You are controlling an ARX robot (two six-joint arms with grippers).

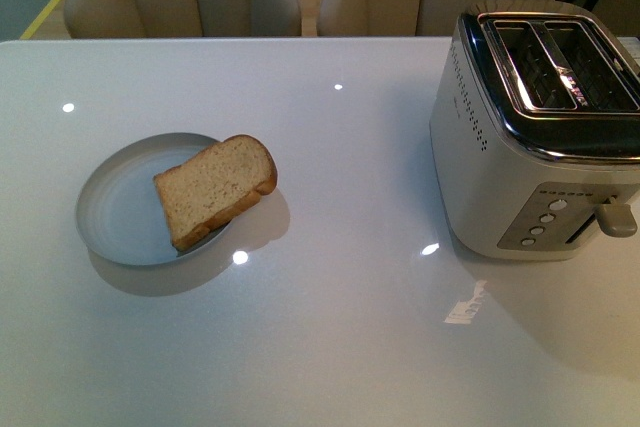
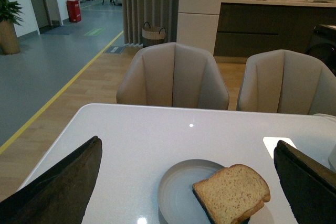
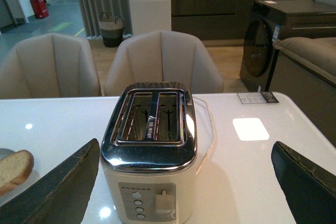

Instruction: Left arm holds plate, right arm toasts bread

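Left gripper hangs above the table with its black jaws spread wide apart, holding nothing and touching nothing. Right gripper is likewise wide apart and empty, poised facing the toaster without contact.

One slice of bread, light brown with a speckled crumb and a darker crust, lies tilted on the plate. Its squarer end rests inside the dish, and its rounded end sticks out past the rim on the side toward the toaster. The plate is round, shallow and pale blue-grey, and the rest of it is bare.

Both sit on a glossy white table that mirrors several ceiling lights. The toaster stands well apart from the plate, on the robot's right. It has a cream body and a chrome top, two empty slots, a row of round buttons and a lever on its front. Two beige upholstered chairs are drawn up at the far edge, with a wooden floor and dark cabinets behind them
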